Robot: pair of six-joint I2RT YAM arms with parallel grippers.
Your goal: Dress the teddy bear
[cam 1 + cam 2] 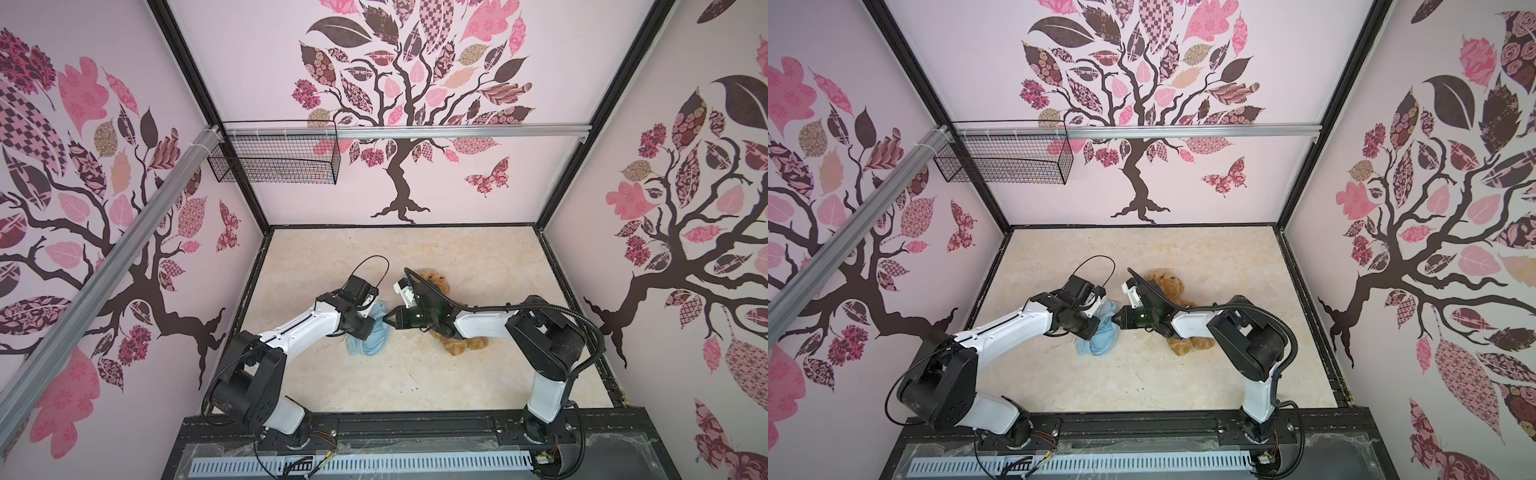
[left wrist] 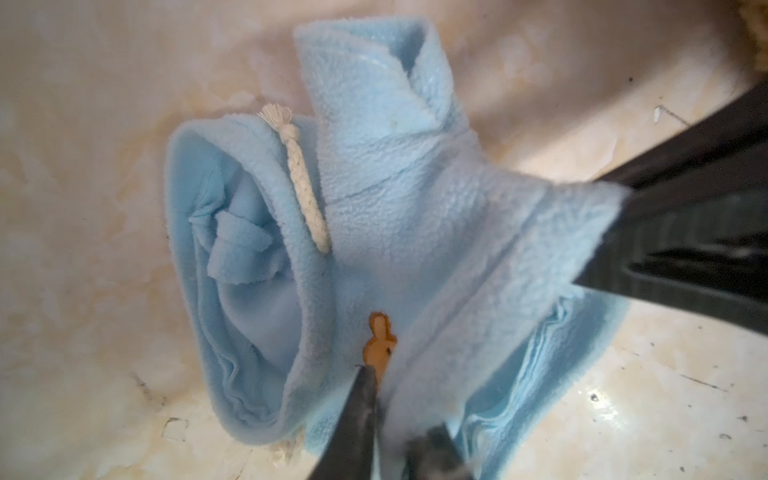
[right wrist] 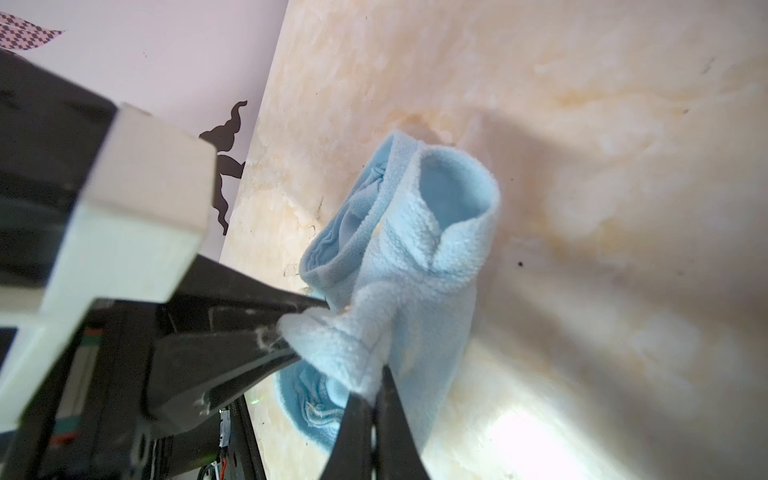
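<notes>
**Left gripper** (image 2: 388, 397): black jaws clenched on a fold of the light-blue fleece shirt (image 2: 399, 174), right beside the small orange print (image 2: 380, 345) on its front. The right wrist view showed the same pinch from the side.

**Right gripper** (image 3: 374, 399): black jaws clamped on an edge of the same shirt. It met the left gripper tip to tip over the cloth.

**Light-blue fleece shirt**: bunched and partly rolled, one round opening gaping. A cream braided cord (image 2: 303, 183) lay across the rim of a second opening. Its lower part rested on the table in both top views.

**Golden-brown shaggy plush teddy bear** (image 1: 436, 282): lay on the table just to the right of the shirt, head toward the back wall and legs (image 1: 461, 345) toward the front edge. Its middle was hidden under the right arm's wrist. No gripper held it.

**Beige marbled tabletop** (image 1: 415, 386): bore the shirt and the bear.

**Black wire basket** (image 1: 274, 160): hung on the silver rail (image 1: 457, 132) at the back wall, well apart from the work.

**Pale pink walls with tree decals** (image 1: 399, 124): enclosed the table on three sides.
</notes>
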